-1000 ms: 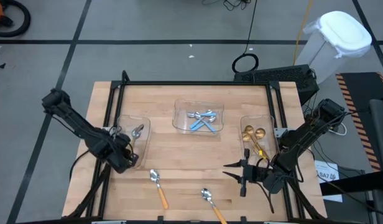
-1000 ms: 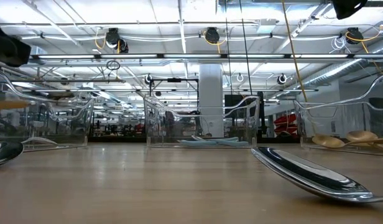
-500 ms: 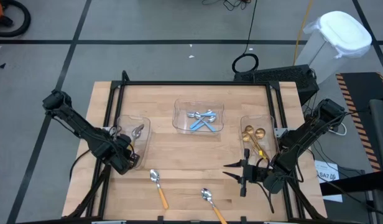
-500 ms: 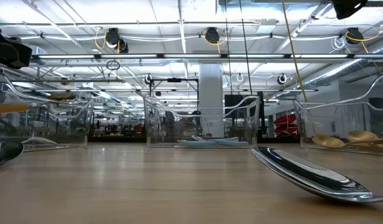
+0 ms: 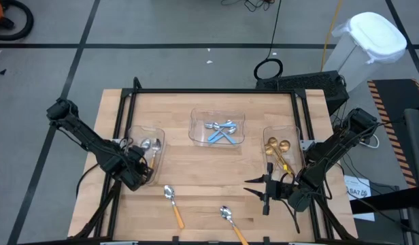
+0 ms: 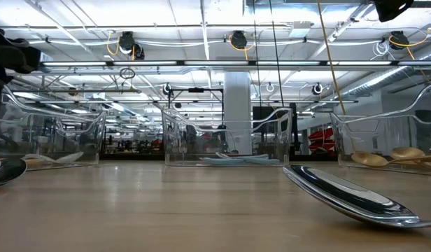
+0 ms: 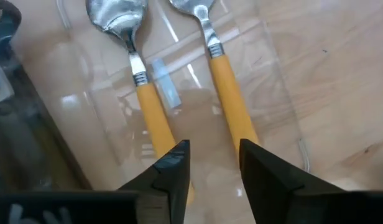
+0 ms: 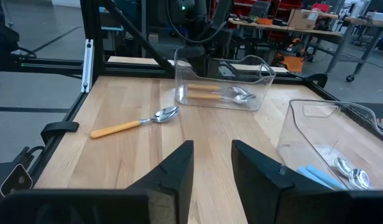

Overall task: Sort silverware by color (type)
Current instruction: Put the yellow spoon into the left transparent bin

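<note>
My left gripper [image 7: 213,163] is open, pointing down over the near end of the clear left tray [image 5: 135,133]. Two orange-handled spoons [image 7: 138,81] [image 7: 226,87] lie side by side on the tray's floor below it, bowls toward the far side. Their handle ends pass behind the fingers. My right gripper [image 8: 211,167] hangs open and level above the table's near right part [image 5: 264,188], empty. Two more orange-handled spoons [image 5: 173,203] [image 5: 231,222] lie flat on the table near the front edge.
The middle tray [image 5: 196,121] at the far side holds blue-handled spoons [image 5: 222,129]. The right tray [image 5: 294,136] holds gold spoons [image 5: 277,150]. A black frame [image 5: 216,90] borders the table. Bare wood lies between the trays and the loose spoons.
My left gripper has let go of an orange-handled spoon that it held tilted above the left tray. The spoon has dropped and now lies flat in the tray beside the other one. The arm stayed in place.
</note>
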